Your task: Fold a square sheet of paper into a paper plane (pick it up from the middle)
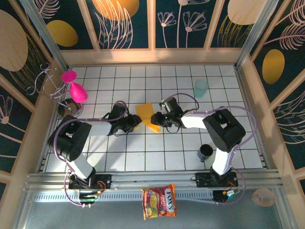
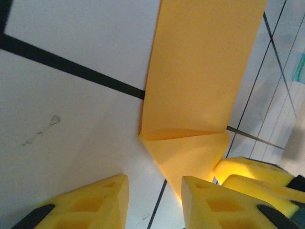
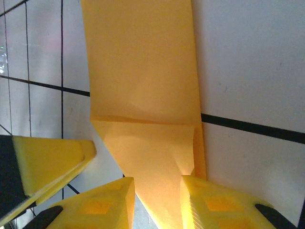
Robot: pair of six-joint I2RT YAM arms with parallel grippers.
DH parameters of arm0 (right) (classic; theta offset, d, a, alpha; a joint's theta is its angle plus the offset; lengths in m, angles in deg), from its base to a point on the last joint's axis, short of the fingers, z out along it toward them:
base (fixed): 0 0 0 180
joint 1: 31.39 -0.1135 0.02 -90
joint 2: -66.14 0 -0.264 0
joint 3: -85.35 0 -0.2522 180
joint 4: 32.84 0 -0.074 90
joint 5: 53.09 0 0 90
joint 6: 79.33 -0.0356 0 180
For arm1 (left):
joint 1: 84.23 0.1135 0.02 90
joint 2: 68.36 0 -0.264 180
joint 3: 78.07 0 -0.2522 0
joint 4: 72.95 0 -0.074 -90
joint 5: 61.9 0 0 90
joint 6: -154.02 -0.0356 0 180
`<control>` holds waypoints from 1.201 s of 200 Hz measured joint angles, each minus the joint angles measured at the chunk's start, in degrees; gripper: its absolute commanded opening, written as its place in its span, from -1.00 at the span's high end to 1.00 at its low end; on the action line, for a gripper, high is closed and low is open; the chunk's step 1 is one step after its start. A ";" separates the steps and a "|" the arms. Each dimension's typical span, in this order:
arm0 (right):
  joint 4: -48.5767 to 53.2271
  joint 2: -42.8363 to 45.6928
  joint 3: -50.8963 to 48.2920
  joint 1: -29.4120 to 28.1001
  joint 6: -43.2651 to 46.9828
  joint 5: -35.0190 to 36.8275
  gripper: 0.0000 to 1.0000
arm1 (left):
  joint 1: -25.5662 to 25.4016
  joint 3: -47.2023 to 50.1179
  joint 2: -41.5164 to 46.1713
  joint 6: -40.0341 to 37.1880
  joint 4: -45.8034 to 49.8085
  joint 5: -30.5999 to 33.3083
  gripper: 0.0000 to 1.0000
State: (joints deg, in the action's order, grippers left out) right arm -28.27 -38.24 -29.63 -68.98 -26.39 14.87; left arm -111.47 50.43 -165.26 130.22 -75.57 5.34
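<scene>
The square sheet of paper (image 1: 145,113) lies mid-table, orange-yellow, folded to a narrow strip with a triangular point (image 1: 153,127) at its near end. My left gripper (image 1: 137,125) sits low at that point from the left, my right gripper (image 1: 155,119) from the right, their tips nearly meeting. In the left wrist view the paper (image 2: 200,86) ends in a folded point beside my right finger; the left gripper (image 2: 155,191) is part open at that point. In the right wrist view the paper (image 3: 143,71) runs down between the parted fingers of the right gripper (image 3: 157,191), which is open.
A teal cup (image 1: 200,88) stands at the back right and a dark mug (image 1: 206,151) beside the right arm. A wire stand with pink pieces (image 1: 74,90) is at the left. A red-and-yellow snack packet (image 1: 159,201) lies on the front rail.
</scene>
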 measured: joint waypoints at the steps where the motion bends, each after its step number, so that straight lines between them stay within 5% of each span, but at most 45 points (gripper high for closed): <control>1: 0.00 -0.07 0.00 0.00 0.02 -0.02 0.42 | 0.00 -0.02 -0.04 0.07 -0.02 0.00 0.39; 240: 0.09 -1.33 -0.07 0.26 -0.37 -0.28 0.55 | 1.60 -1.55 -4.66 4.59 -9.35 -5.46 0.49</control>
State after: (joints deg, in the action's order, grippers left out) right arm -28.19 -39.57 -29.69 -68.71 -26.76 14.58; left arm -109.87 48.88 -169.91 134.81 -84.92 -0.12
